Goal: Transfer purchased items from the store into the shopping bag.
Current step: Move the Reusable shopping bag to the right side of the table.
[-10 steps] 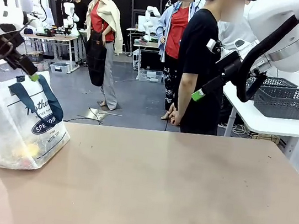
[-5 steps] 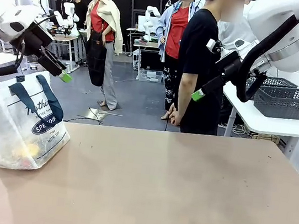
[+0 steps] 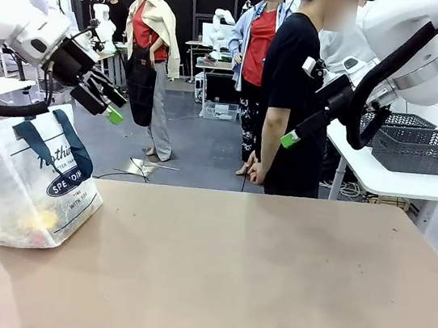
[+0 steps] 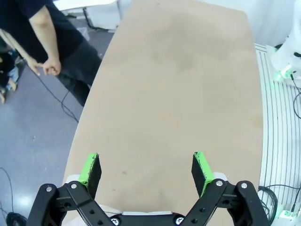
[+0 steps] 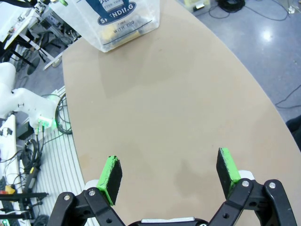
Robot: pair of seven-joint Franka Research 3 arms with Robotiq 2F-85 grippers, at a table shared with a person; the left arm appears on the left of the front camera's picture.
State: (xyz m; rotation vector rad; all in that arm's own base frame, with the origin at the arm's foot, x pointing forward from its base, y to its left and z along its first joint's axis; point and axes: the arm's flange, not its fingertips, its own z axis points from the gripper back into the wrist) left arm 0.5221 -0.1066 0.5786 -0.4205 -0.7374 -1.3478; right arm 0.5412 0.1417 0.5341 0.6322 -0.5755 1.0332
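The shopping bag stands at the table's left edge, whitish with navy handles and an oval logo. Yellow purchased items show through its wall, and the right wrist view has the bag with the yellow items inside. My left gripper hangs open and empty in the air, above and to the right of the bag; in its own view the gripper looks down on bare tabletop. My right gripper is raised high at the far right, open, and its wrist view shows it empty.
A person in a black shirt stands at the far edge with hands clasped low. Two dark grey lattice baskets sit on a white side table at the right; whether one is the store I cannot tell. The brown tabletop is bare.
My left gripper has swung to the right, away from behind the bag's top. The right arm, the bag and the person have not moved.
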